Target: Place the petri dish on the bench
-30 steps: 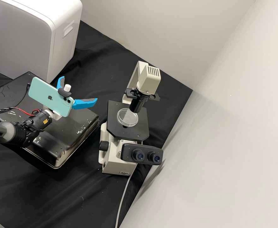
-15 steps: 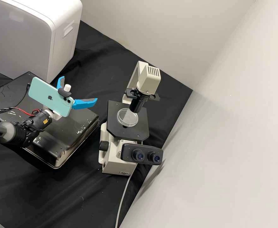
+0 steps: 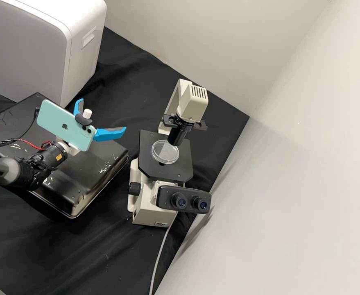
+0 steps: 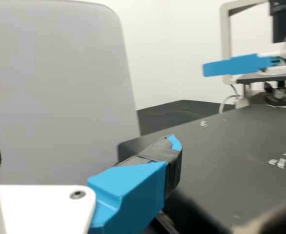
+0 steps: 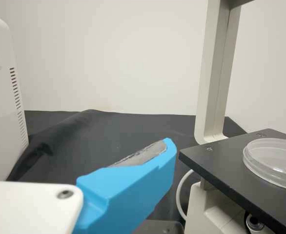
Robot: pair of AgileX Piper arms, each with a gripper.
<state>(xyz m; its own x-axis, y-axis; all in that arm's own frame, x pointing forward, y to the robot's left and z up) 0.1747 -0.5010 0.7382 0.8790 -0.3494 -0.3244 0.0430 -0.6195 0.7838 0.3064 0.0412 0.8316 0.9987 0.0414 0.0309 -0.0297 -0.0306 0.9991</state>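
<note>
The beige laboratory microscope [image 3: 153, 205] crowds its black stage [image 3: 147, 141]; the right gripper [image 3: 101, 116], fingers spread, could knock its dark lens tube [image 3: 175, 134]. The left gripper [image 4: 79, 136] is spread too. The clear round plastic petri dish [image 3: 165, 151], lying on that stage, may slip from a pinch.

A white box [image 3: 44, 45] stands at upper left. Below it lies a scuffed black tray [image 3: 93, 164]. A cream microscope [image 3: 147, 207] stands at centre, just right of the tray, its cable [image 3: 158, 256] running to the bottom edge.
</note>
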